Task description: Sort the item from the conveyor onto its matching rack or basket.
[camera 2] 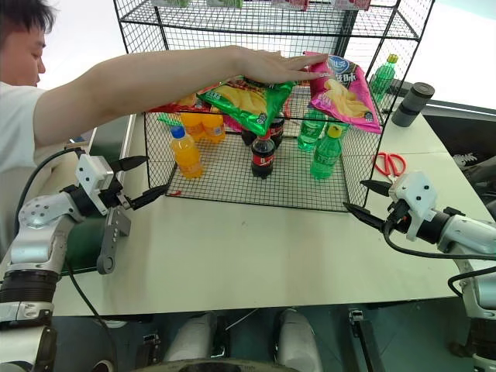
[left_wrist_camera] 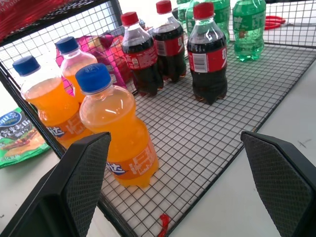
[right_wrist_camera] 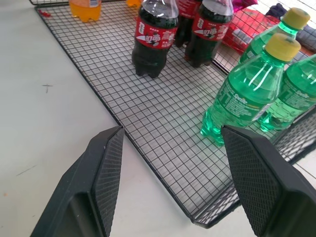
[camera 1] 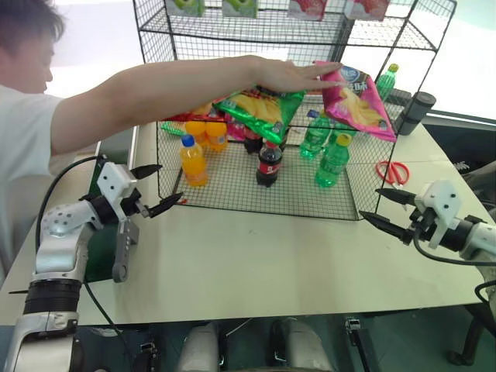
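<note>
While a person's hand (camera 1: 291, 75) grasps the pink chip bag (camera 1: 355, 99) at the rack's upper right, left gripper (camera 1: 155, 187) and right gripper (camera 1: 385, 211) wait spread and empty at the frame sides.

A pale cream flat-topped bench (camera 1: 256, 263) fills the foreground, faintly scuffed. Bright daylight washes out the white wall (camera 1: 97, 46) behind. Dark floor (camera 1: 418, 341) shows beneath the bench's near edge.

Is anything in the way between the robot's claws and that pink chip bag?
Yes. The pink chip bag is held at the wire rack's front, in a person's hand. The rack's front edge and that arm lie between it and the open left gripper and right gripper.
</note>
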`<state>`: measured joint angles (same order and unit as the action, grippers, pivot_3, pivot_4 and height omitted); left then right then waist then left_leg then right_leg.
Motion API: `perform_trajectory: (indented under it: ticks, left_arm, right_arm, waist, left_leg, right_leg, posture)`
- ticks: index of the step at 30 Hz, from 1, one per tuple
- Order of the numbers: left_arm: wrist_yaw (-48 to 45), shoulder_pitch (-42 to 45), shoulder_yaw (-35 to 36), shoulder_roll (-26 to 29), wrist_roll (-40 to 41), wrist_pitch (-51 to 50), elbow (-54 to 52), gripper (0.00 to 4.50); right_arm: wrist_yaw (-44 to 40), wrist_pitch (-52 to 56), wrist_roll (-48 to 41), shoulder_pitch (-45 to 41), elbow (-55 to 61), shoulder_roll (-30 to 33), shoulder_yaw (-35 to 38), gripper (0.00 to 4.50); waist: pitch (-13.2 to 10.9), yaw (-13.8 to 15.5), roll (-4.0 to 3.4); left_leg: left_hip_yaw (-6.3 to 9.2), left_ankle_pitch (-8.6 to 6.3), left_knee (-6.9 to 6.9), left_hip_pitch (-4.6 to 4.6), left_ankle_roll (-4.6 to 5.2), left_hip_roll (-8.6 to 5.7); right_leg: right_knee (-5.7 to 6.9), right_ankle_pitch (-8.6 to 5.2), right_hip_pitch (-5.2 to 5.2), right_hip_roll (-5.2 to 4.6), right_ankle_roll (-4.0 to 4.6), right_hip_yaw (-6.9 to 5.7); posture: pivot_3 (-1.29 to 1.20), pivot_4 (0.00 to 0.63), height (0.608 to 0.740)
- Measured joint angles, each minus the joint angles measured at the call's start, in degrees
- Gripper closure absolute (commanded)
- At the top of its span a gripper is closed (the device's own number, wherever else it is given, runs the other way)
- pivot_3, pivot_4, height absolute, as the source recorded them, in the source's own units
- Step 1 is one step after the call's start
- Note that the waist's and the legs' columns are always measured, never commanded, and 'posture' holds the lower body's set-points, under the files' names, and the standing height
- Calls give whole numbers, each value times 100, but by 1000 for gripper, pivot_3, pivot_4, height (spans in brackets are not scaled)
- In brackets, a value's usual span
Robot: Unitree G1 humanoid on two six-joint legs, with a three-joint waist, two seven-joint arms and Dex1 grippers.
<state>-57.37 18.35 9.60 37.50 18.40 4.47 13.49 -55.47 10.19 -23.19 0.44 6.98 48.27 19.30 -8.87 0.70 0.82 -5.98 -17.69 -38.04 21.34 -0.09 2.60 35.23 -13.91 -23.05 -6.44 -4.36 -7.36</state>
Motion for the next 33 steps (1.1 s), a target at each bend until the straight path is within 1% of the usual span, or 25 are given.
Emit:
perform_trajectory:
  ticks: [11,15,20,33]
  left_arm:
    - [-12,65,-22,-30,-45,109,123,0]
    - [2,151,-55,-44,-47,117,191,0]
    - [118,197,-63,-204,-84,200,247,0]
    - [253,440,-183,-293,-168,223,337,0]
  right_arm:
    - [-67,-223,161,8,-198,-2,-15,1278]
    - [-72,-215,167,-120,-255,-1,-55,1278]
    - [-61,-216,223,-246,-281,-2,-117,1278]
    - [53,-251,282,-487,-328,-5,-253,1278]
  waist:
    - [0,0,0]
    - [0,0,0]
    - [0,0,0]
    - [1,0,1]
  left_leg:
    - [0,1,-1,-1,-1,0]
    - [0,1,-1,-1,-2,0]
    - [0,3,-2,-1,-6,-1]
    - [1,5,-5,-3,-8,-1]
  right_leg:
    - [1,0,1,0,-1,0]
    - [1,0,1,0,-1,0]
    - [1,1,2,0,-2,0]
    - [1,2,6,0,-4,0]
  posture:
    - [0,150,740]
    - [0,150,740]
    - [0,150,740]
    - [0,150,740]
